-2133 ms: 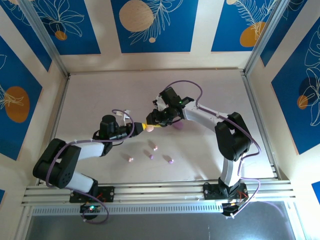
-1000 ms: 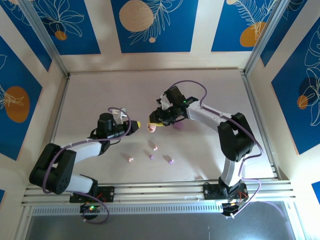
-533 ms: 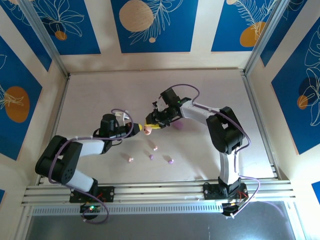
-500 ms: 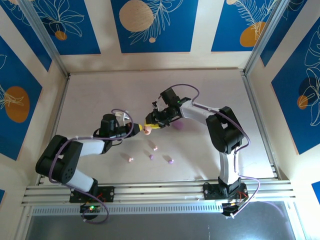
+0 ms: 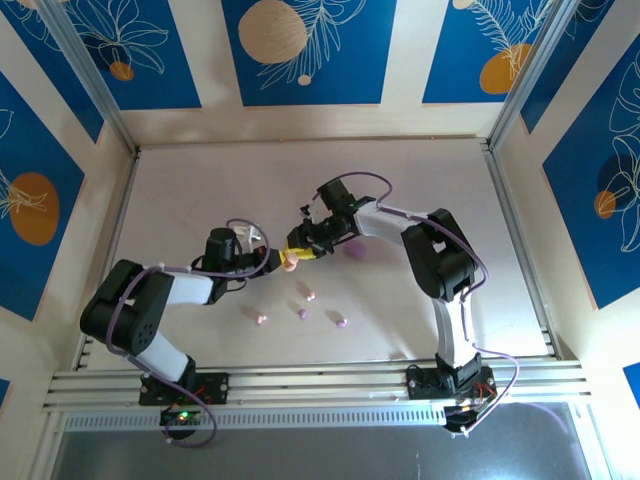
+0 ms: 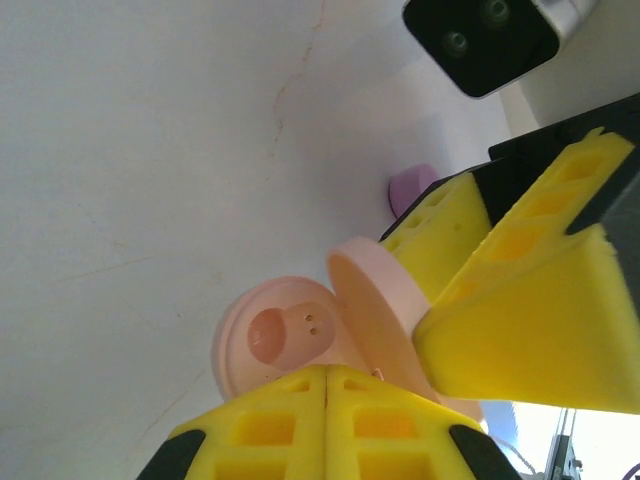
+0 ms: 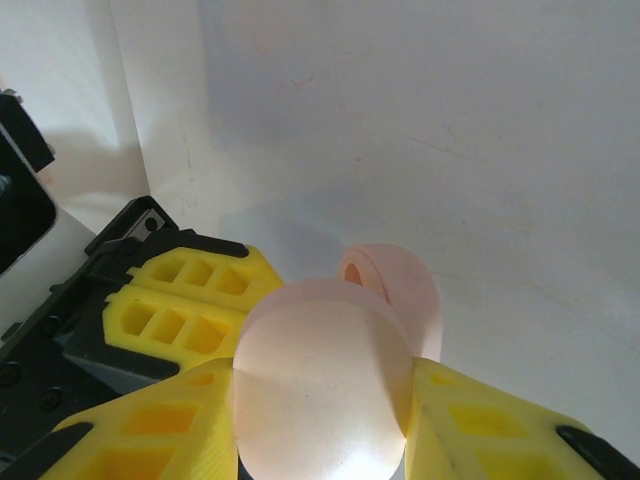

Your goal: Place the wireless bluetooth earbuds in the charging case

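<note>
white tabletop (image 5: 200,200) with loose earbuds (image 5: 302,313), open pink case (image 6: 275,340) in right end effector (image 7: 320,400)

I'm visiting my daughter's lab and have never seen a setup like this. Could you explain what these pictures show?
These are two robot arms bolted at the near edge of a table. The wide picture comes from a fixed camera above and behind them. The two close-ups come from a camera on each wrist, so the yellow blocks at the bottom are that arm's own fingers. The right hand grips an open pink charging case. The left hand is shut, its tips right by the case. On the table lie four tiny earbuds, two pink and two purple, and a purple case. None of these is held.
</note>
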